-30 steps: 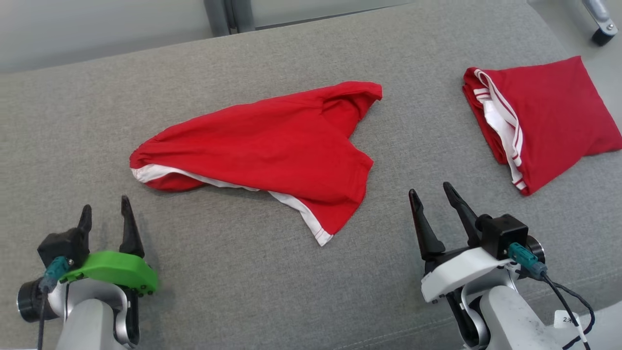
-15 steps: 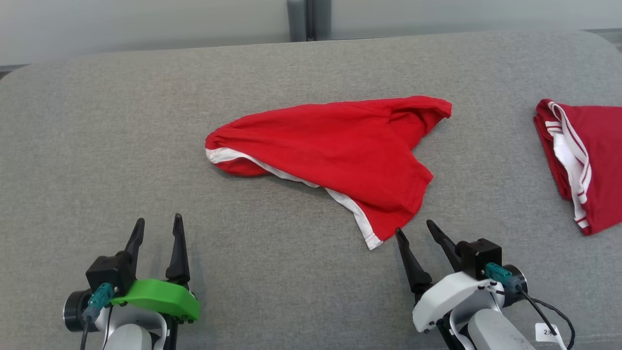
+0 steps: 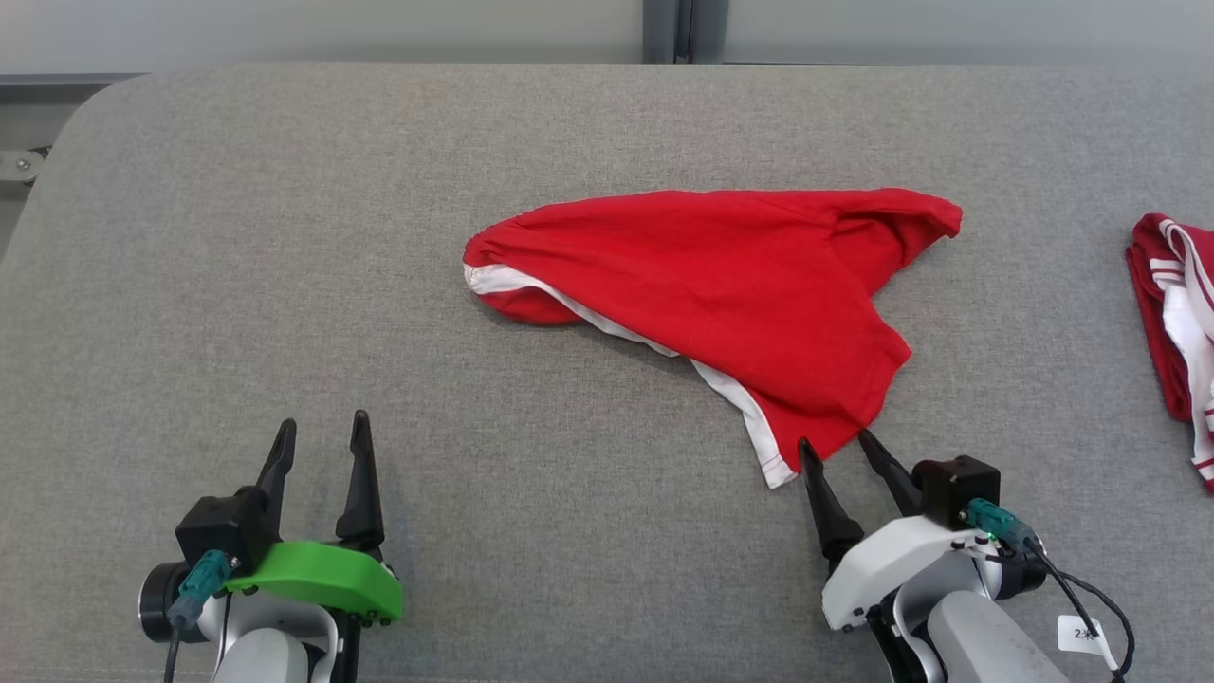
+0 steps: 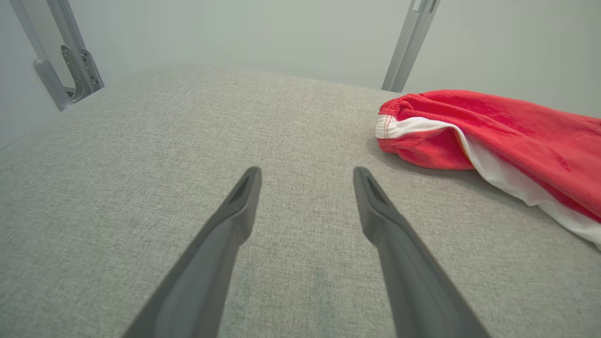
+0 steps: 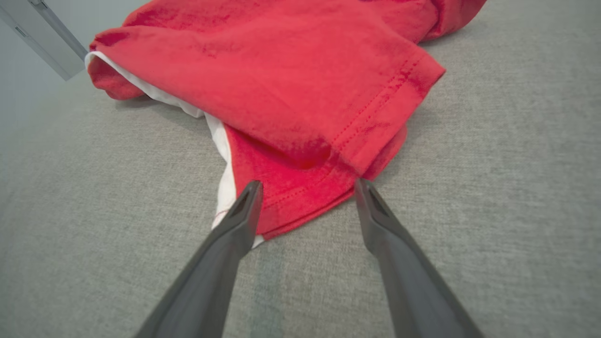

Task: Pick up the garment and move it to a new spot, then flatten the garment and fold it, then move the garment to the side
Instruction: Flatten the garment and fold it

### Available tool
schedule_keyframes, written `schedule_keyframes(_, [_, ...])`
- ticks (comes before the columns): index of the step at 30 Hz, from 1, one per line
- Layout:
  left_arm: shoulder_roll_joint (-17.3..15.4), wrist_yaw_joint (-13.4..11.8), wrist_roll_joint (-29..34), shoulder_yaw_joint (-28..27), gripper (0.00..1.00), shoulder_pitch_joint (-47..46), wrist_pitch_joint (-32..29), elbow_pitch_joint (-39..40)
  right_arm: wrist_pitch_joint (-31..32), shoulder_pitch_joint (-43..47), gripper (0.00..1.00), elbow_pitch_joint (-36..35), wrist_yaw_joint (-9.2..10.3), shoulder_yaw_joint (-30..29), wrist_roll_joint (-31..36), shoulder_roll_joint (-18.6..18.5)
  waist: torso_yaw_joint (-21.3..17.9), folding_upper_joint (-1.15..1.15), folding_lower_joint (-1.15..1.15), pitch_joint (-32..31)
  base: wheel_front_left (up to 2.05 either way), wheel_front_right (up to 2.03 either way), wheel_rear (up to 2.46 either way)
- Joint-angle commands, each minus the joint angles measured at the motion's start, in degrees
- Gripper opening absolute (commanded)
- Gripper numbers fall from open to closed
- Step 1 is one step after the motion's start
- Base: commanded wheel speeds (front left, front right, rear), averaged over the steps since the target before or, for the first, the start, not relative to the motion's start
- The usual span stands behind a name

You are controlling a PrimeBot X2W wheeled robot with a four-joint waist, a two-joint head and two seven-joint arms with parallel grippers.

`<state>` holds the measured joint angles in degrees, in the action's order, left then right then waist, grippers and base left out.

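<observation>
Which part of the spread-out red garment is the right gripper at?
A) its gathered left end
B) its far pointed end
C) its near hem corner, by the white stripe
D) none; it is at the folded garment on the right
C: the right gripper is open, with its fingertips at the near hem corner of the red garment, next to the white stripe.

Left claw (image 4: 305, 176) gapes over grey cushion (image 4: 141, 155), red garment (image 4: 507, 126) beside.

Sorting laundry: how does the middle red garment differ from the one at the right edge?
Middle garment lies loose, rumpled; edge garment looks folded, partly out of frame. Middle garment reaches the tips of the right end effector; edge garment lies away from it. Both red, white-trimmed.
</observation>
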<state>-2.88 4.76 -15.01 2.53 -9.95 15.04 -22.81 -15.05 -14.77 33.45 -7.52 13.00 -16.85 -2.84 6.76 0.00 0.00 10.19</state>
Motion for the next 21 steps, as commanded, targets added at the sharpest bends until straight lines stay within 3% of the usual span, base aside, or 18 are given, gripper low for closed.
schedule_keyframes(1, [-0.1, -0.3, -0.5, 0.3, 1.00, 0.6, 0.1, 0.2, -0.2, -0.6, 1.00, 0.2, 0.07, -0.5, -0.1, -0.2, 0.0, 0.00, 0.00, 0.3, 0.00, 0.00, 0.00])
schedule_keyframes(13, [-0.1, -0.4, -1.1, 1.2, 1.00, 0.1, 0.1, 0.5, -0.2, -2.0, 1.00, 0.9, 0.07, -1.5, 0.0, -0.2, 0.2, 0.00, 0.00, 0.9, 0.00, 0.00, 0.00])
schedule_keyframes(17, [-0.1, -0.4, -0.9, 1.3, 1.00, 0.2, 0.1, 0.7, -0.2, -2.6, 0.79, 0.7, 0.07, -1.2, 0.1, -0.2, 0.4, 0.00, 0.00, 1.0, 0.00, 0.00, 0.00])
schedule_keyframes(20, [-0.1, -0.6, -1.1, 1.2, 1.00, 0.4, 0.1, 0.8, -0.2, -2.9, 0.45, 0.2, 0.07, -1.2, 0.3, -0.2, 0.6, 0.00, 0.00, 1.2, 0.00, 0.00, 0.00])
schedule_keyframes(21, [-0.1, -0.6, -1.1, 1.2, 1.00, 0.4, 0.1, 0.9, -0.2, -3.0, 0.29, -0.4, 0.07, -1.3, 0.4, -0.2, 0.6, 0.00, 0.00, 1.2, 0.00, 0.00, 0.00])
